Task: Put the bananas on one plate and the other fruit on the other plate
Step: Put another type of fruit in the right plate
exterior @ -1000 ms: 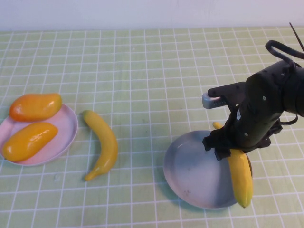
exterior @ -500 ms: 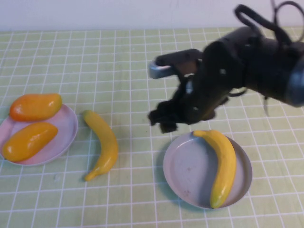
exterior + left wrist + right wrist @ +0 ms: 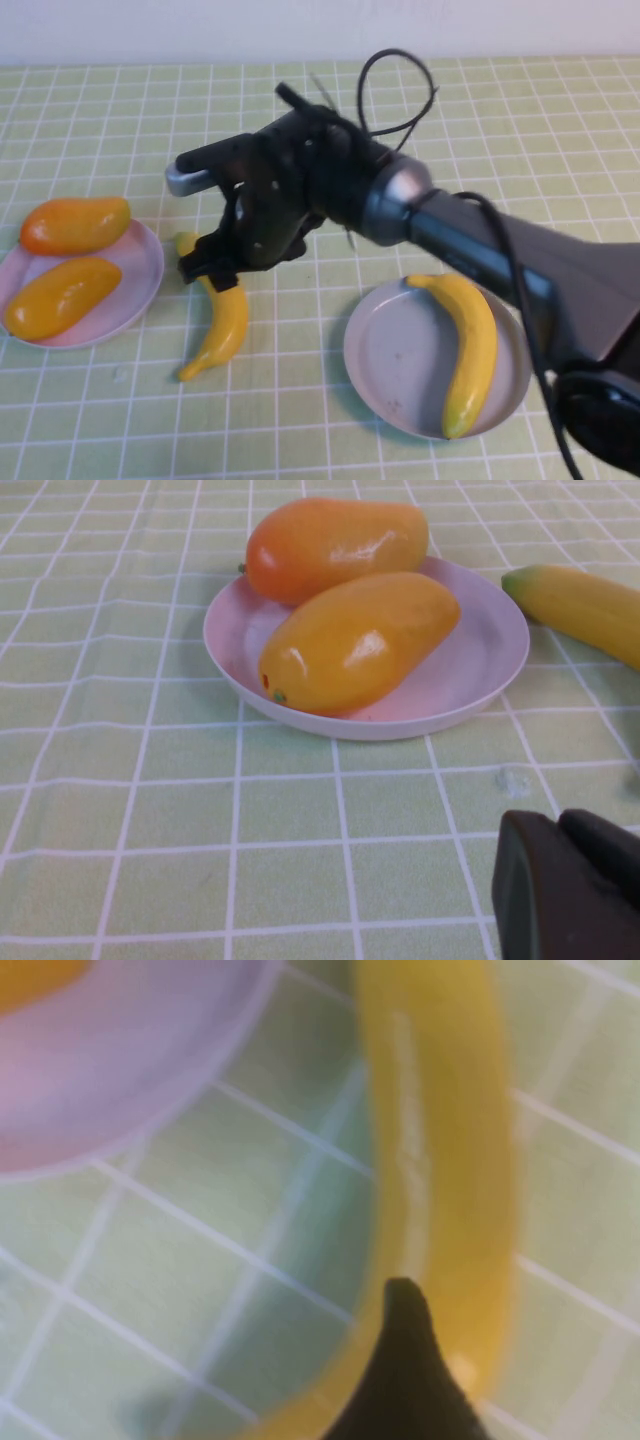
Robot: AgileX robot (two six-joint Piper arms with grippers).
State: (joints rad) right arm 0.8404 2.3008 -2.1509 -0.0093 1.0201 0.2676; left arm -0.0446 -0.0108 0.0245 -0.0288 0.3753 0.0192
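High view, green white-gridded tablecloth [image 3: 300,420], pale wall [image 3: 200,30] behind

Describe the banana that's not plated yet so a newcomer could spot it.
Start at the pink plate with two mango-like fruits. Just beside it, on the checked cloth, lies a slim curved banana under the open right gripper. The other banana sits on the grey plate.

- green checked tablecloth [image 3: 120,110] covers the table;
- pink plate [image 3: 140,272] at nine o'clock;
- loose banana [image 3: 228,325] just beside it;
- grey-blue plate [image 3: 385,370] at five o'clock
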